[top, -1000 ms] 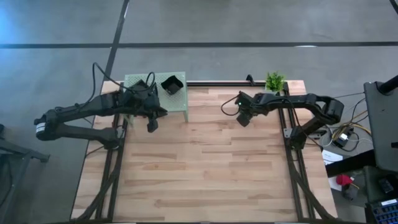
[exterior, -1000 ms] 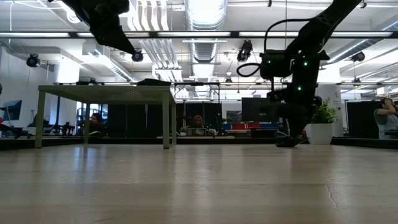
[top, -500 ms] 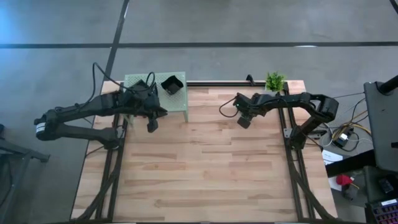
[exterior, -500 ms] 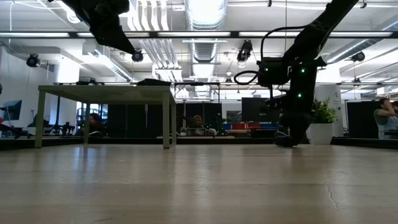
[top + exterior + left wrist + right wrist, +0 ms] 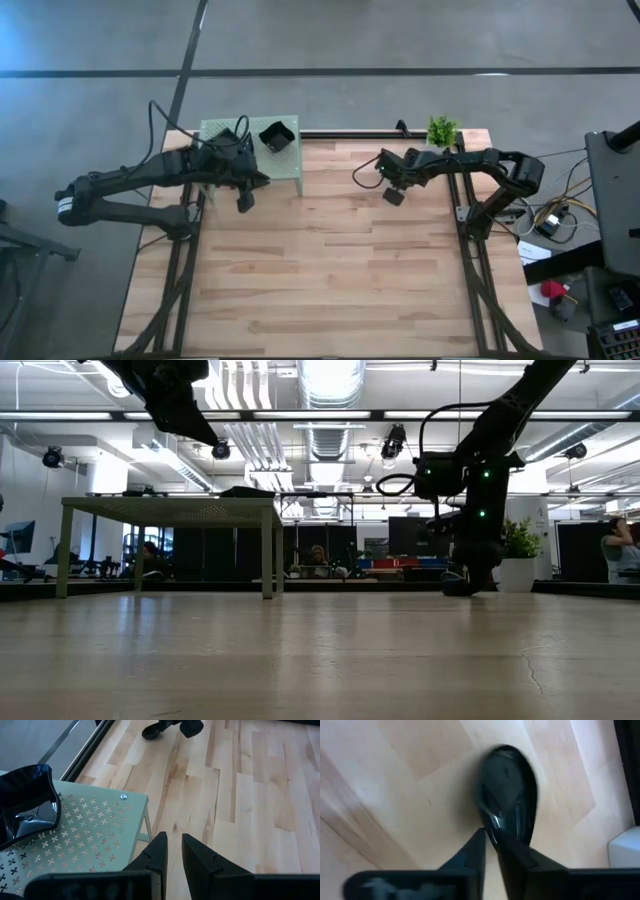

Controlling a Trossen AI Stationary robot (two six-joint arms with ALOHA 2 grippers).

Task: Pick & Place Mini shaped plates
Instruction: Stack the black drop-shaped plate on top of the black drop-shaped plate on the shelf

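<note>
At the far right part of the table (image 5: 330,270), near the small potted plant (image 5: 441,130), the right gripper (image 5: 393,194) is reaching down low over the wood, and in its wrist view the two fingers (image 5: 476,851) are closing narrowly on the rim of a leaf-shaped black plate (image 5: 509,790) that is lying on the boards. The grip is looking thin, right at the edge, so the likeliest trouble is the plate tipping or slipping free as it is being lifted, since its glossy curved rim is giving the fingers little to bite on. If the plate is sliding out low, it is probably skidding across the wood; if it is dropping from height, it could be bouncing off the table edge, which is close by.

The left gripper (image 5: 171,851) is hovering just beside the front edge of the green stand (image 5: 222,130), its fingers nearly together and holding nothing. A square black plate (image 5: 277,135) is sitting on the stand's perforated top. A carry toward the stand is bringing the right arm close to the left one, so a brush between them or a nudge of that seated plate is a further risk
</note>
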